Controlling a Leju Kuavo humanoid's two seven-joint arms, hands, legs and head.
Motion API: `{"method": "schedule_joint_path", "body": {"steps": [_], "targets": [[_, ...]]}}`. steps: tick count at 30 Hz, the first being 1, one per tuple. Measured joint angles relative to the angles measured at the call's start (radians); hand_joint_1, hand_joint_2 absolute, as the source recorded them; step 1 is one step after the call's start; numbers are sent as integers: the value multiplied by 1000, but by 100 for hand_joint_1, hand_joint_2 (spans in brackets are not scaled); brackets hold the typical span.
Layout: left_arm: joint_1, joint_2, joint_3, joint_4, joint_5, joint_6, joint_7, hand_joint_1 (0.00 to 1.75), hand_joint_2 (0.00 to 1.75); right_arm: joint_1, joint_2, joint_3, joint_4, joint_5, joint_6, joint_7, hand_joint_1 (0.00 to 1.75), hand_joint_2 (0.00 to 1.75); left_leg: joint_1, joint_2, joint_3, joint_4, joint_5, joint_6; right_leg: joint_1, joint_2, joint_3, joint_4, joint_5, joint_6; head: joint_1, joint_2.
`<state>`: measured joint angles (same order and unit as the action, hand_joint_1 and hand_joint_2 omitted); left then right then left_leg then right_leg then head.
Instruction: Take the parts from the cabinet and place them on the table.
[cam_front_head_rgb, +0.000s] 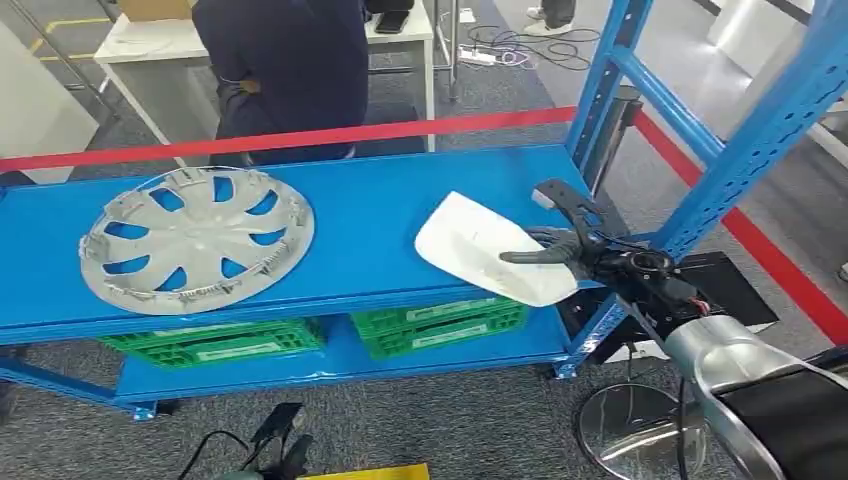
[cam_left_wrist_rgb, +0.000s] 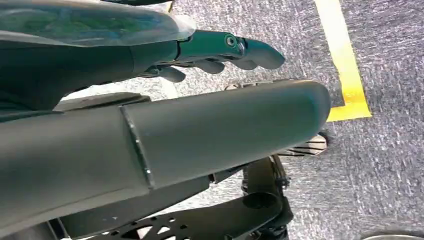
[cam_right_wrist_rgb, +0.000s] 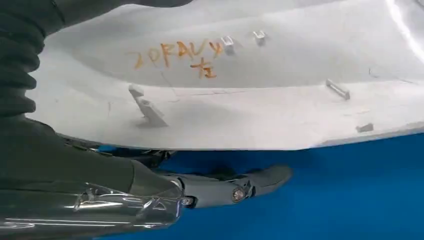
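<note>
Status, all places relative to the blue shelf (cam_front_head_rgb: 360, 250) of the cabinet rack.

Progress: early. Nothing reads as delivered yet; I can't pick out the target worktop with any part on it. Two parts are at the shelf:
- silver wheel cover (cam_front_head_rgb: 196, 238): flat on the shelf's left half, untouched, well apart from my hands.
- white panel (cam_front_head_rgb: 492, 248): at the shelf's right front corner, overhanging the front edge. My right hand (cam_front_head_rgb: 568, 243) has it: thumb over the top, dark fingers (cam_right_wrist_rgb: 235, 186) underneath, clamped on the panel. In the right wrist view the blue shelf surface shows below the panel, so I judge it's lifted or tilted off rather than lying flat; exact contact at the far end I can't tell.

Left hand (cam_left_wrist_rgb: 220, 52): hanging low beside my body over grey carpet, holding nothing, fingers loosely curled but apart.

Clearances:
- blue upright post (cam_front_head_rgb: 740, 140) just right of the panel, close to my right wrist. Tightest spot; pull toward me, not sideways.
- red barrier tape (cam_front_head_rgb: 300, 138) and a person (cam_front_head_rgb: 285, 70) behind the shelf: no room that way.
- green crates (cam_front_head_rgb: 440, 325) on the lower shelf, under the front edge: keep the panel above the lip.
- carpet in front of the shelf is open for backing out.
</note>
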<state>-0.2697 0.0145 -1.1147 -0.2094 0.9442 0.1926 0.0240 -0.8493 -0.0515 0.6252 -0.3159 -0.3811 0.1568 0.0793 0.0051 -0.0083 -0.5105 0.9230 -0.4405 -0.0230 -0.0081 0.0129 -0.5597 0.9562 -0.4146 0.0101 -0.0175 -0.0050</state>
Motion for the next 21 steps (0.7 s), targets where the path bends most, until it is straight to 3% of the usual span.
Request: {"method": "schedule_joint_path", "body": {"steps": [18,19,20,21], "targets": [[0,-1,0,0,3,6,4,0,0,0,3,15,0,-18,1,-4,0,175,0,0,0,0,0,0,0,0,0,0,0,0,0,0],[0,-1,0,0,5,6,4,0,0,0,4,15,0,-19,1,-4,47,175,0,0,0,0,0,0,0,0,0,0,0,0,0,0],[0,-1,0,0,6,7,4,0,0,0,5,15,0,-20,1,-5,175,175,0,0,0,0,0,0,0,0,0,0,0,0,0,0],[0,-1,0,0,6,7,3,0,0,0,6,16,0,-20,1,-5,175,175,0,0,0,0,0,0,0,0,0,0,0,0,0,0]]}}
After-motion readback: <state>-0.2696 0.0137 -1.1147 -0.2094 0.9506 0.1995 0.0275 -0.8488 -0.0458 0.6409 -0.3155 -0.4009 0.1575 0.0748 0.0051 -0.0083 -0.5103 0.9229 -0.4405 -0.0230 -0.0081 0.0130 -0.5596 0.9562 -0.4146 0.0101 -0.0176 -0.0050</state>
